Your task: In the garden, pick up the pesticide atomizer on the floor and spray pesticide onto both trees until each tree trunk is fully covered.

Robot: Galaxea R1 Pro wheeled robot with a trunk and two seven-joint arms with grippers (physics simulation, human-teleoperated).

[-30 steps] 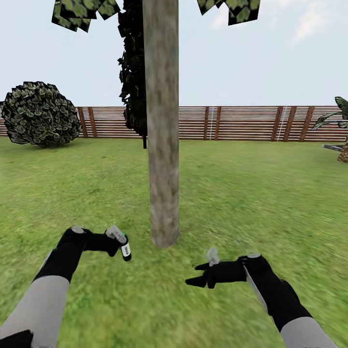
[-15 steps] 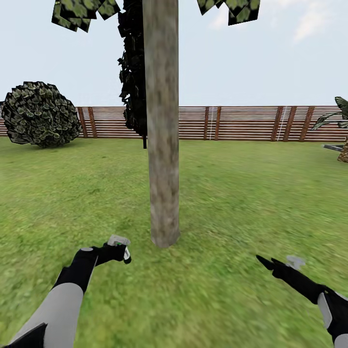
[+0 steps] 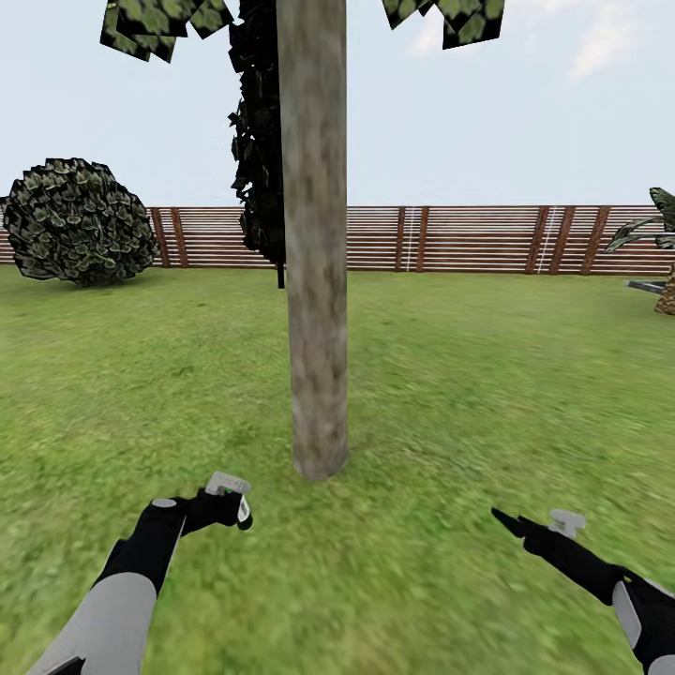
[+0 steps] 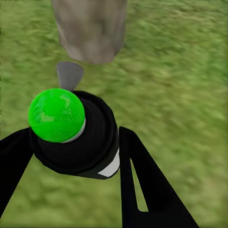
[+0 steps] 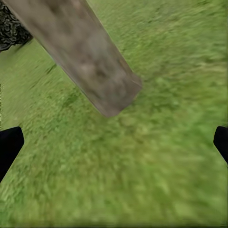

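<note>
A wide green lawn [image 3: 487, 394] is being shown stretching away to a brown slatted fence [image 3: 469, 239] that is closing off the far edge under a pale sky. Open grass is lying on all sides of the robot, with free ground to the left and right of the tree trunk [image 3: 314, 234], a thick grey-brown column that is standing at centre, just ahead of the arms, with blocky green leaves [image 3: 159, 23] being cut off at the top. A dark columnar tree [image 3: 258, 141] is being partly hidden behind the trunk, a round bush [image 3: 77, 220] is sitting at the far left by the fence, and a palm-like plant [image 3: 656, 234] is showing at the far right edge.

The left gripper [image 3: 228, 502] is being held low, near and left of the trunk's base, its fingers clamped on the pesticide atomizer [image 4: 76, 130], whose green cap is pointing toward the trunk's foot in the left wrist view. The right gripper [image 3: 514, 522] is being held well to the right, its black fingertips [image 5: 9, 145] spread wide apart over bare grass.

Compared with half a second earlier, the left gripper and bottle are being seen slightly lower and nearer, while the right arm is being seen almost unchanged. The background is remaining unshifted.
</note>
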